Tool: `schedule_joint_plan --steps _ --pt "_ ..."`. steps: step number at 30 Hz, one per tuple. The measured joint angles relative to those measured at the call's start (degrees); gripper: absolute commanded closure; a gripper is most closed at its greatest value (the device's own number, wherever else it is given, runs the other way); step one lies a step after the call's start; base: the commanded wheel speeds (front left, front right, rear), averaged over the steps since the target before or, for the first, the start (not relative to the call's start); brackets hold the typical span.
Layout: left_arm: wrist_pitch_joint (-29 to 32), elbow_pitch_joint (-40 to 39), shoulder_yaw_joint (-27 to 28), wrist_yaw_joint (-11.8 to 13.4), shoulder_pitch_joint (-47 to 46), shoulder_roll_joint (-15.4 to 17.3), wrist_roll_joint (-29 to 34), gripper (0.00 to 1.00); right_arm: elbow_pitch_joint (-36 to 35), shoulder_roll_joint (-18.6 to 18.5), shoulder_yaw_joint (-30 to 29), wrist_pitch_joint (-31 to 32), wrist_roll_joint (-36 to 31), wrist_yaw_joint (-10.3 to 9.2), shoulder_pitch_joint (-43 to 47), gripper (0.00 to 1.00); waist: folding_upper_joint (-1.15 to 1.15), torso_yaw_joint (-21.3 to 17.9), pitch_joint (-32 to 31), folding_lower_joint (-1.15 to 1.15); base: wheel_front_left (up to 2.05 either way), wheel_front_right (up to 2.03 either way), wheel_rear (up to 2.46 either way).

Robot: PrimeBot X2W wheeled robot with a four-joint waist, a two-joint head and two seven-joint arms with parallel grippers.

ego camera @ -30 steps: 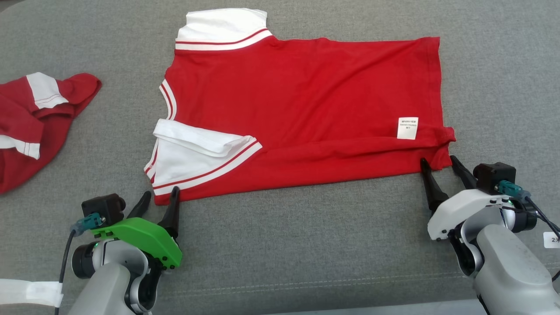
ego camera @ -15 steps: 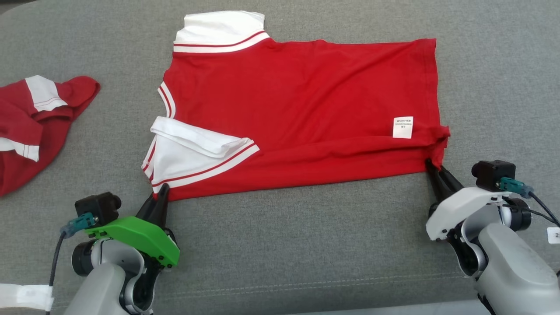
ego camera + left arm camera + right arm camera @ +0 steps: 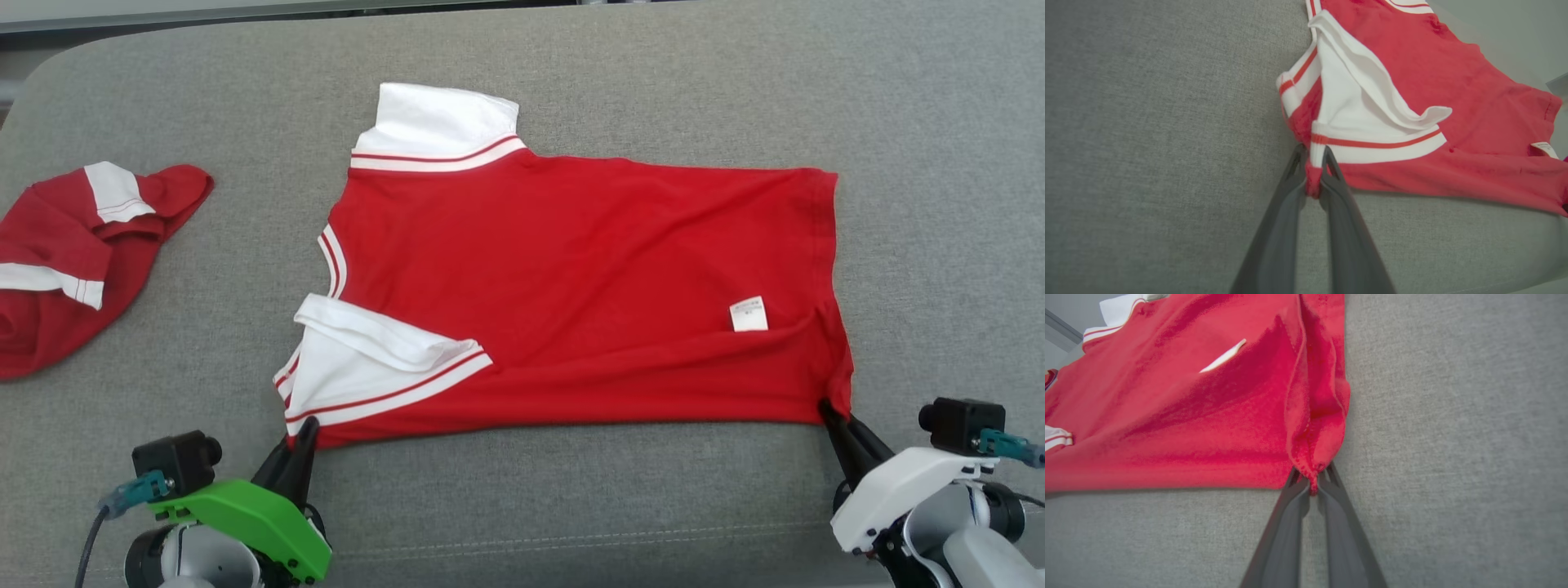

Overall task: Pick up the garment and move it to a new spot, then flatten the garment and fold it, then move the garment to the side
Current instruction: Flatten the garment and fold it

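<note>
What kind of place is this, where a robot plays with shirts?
Probably a robot clothes-folding practice spot. A red shirt lies spread on a wide grey padded surface, another red garment sits crumpled beside it, and the robot's left hand and right hand each pinch a near corner.

2 red garments (image 3: 588, 269) (image 3: 57, 261), 2 grippers (image 3: 300, 429) (image 3: 828, 408), 1 grey cushion (image 3: 653, 506).

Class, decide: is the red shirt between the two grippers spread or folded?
Mostly spread: the red shirt lies flat, only its near side and white sleeve turned over onto it.
</note>
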Motion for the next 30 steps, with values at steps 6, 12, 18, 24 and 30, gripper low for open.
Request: schedule_joint_plan --steps 6,12,18,24,30 --pt "0.57 -2.8 0.32 2.16 4.7 0.04 -1.41 1.0 -3.38 2.15 -3.03 2.38 -1.71 0.0 4.8 1.0 0.0 -0.94 -0.29 0.0 0.0 0.0 0.0" --pt "1.29 -3.88 0.3 2.72 5.65 0.13 -1.89 0.3 -4.87 3.48 -4.77 2.18 -4.23 -0.01 5.14 0.0 0.0 -1.14 0.06 0.0 0.0 0.0 0.0" --pt "-1.12 -4.07 1.32 4.32 5.63 0.23 -0.76 0.0 -5.97 5.04 -8.33 -0.85 -6.89 -0.03 5.03 0.0 0.0 -0.76 -0.16 0.0 0.0 0.0 0.0" --pt "-7.76 -6.11 3.7 6.57 5.49 -0.12 2.02 0.0 -9.12 7.59 -12.94 -7.43 -11.87 -0.03 5.06 0.0 0.0 -0.39 -1.07 0.0 0.0 0.0 0.0" --pt "-14.02 -9.9 4.78 9.06 2.83 1.04 8.08 0.0 -15.01 10.39 -13.85 -11.02 -19.16 -0.04 4.39 0.0 0.0 -0.39 -2.08 0.0 0.0 0.0 0.0"
